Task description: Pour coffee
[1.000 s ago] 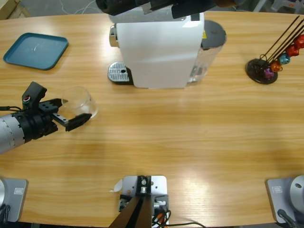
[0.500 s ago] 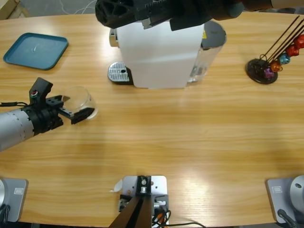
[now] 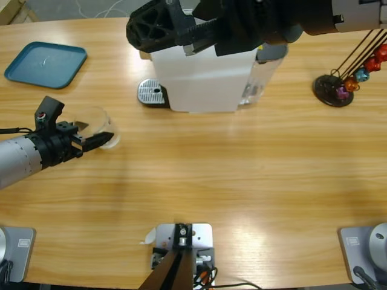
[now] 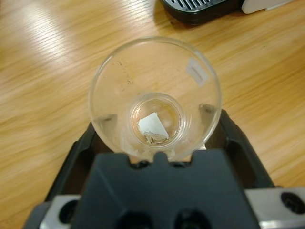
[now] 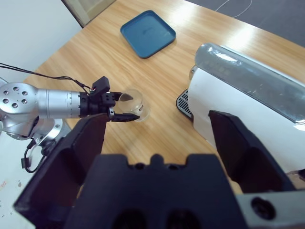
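Observation:
A clear glass stands on the table left of the white coffee machine. My left gripper is shut on it, one black jaw pressed to each side near its rim. Inside, a white scrap lies on the bottom with a faint brownish trace of coffee beside it. From above, the glass and the left gripper sit at the table's left. My right gripper hangs open over the machine, nothing between its jaws, and shows as a black mass.
A blue tray lies at the far left corner. The machine's metal drip grate juts out on its left side. A black capsule stand with coloured capsules is at the right. Bare wood spreads across the near half.
The left jaws have narrowed from wide apart to closed on the glass, which shifted slightly left. The right arm has come further into view over the machine.

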Robot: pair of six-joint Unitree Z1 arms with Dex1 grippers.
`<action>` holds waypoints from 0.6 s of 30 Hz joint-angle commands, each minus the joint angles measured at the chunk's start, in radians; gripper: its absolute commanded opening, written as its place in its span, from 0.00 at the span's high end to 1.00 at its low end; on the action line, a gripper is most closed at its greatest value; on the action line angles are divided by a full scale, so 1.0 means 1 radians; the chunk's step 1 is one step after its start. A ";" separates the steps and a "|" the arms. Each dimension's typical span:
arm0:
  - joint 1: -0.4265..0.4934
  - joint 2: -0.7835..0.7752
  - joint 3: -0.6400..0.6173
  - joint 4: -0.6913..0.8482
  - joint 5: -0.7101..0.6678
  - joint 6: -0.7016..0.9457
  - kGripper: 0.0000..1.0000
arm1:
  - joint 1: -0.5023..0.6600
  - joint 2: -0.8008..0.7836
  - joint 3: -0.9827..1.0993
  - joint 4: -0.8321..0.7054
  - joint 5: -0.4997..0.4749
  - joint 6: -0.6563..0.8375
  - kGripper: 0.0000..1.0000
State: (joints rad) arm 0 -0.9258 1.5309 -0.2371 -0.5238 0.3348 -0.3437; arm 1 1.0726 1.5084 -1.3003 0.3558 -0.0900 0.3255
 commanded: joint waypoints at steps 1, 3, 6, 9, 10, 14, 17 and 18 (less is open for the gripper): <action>0.007 -0.092 0.014 0.041 -0.026 0.078 1.00 | 0.012 0.019 0.053 -0.029 0.019 0.018 0.10; 0.007 -0.118 0.003 0.073 -0.036 0.101 1.00 | 0.012 0.019 0.055 -0.034 0.019 0.018 0.10; 0.007 -0.138 0.001 0.082 -0.063 0.118 1.00 | 0.012 0.012 0.053 -0.032 0.014 0.014 0.10; 0.018 -0.167 -0.012 0.085 -0.102 0.137 1.00 | 0.013 -0.004 0.026 0.007 0.005 -0.008 0.08; 0.034 -0.181 -0.023 0.093 -0.123 0.152 1.00 | 0.012 -0.014 0.007 0.034 0.003 -0.019 0.03; 0.128 -0.183 -0.076 0.105 -0.217 0.223 1.00 | 0.012 -0.079 -0.017 0.112 0.011 -0.061 0.00; 0.184 -0.138 -0.130 0.105 -0.296 0.288 1.00 | 0.012 -0.112 -0.017 0.161 0.018 -0.083 0.00; 0.207 -0.117 -0.146 0.105 -0.330 0.307 1.00 | 0.012 -0.116 -0.016 0.174 0.018 -0.085 0.00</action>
State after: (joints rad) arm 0 -0.8265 1.3688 -0.2956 -0.4362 0.1468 -0.1453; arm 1 1.0726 1.4848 -1.3181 0.4368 -0.0900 0.2833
